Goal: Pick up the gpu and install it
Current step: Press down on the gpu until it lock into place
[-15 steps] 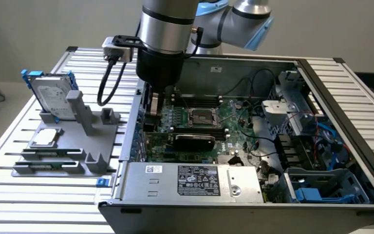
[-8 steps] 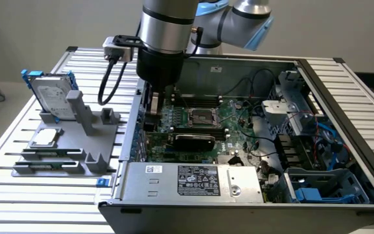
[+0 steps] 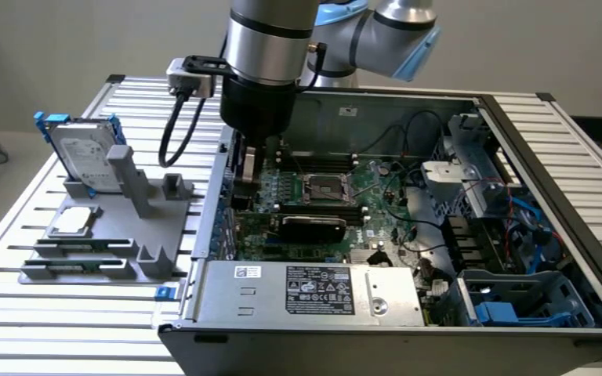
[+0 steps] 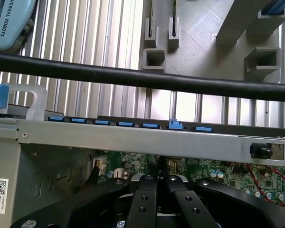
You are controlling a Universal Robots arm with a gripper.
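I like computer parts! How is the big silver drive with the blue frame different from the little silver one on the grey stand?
The big drive stands up on its edge, while the little drive lies flat. The big drive wears a blue frame, and the little drive has none. The big drive is clearly larger than the little drive. Both are silver rectangles sitting on the same grey stand.

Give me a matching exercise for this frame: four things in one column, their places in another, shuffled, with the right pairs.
Things:
1. gripper
2. hard drive
3. power supply
4. grey holder

Places:
A. standing upright in the holder
B. along the computer case's near edge
C. lowered inside the case, over the green board
D. on the slatted table, at the exterior view's left of the case

Pairs: 1-C, 2-A, 3-B, 4-D
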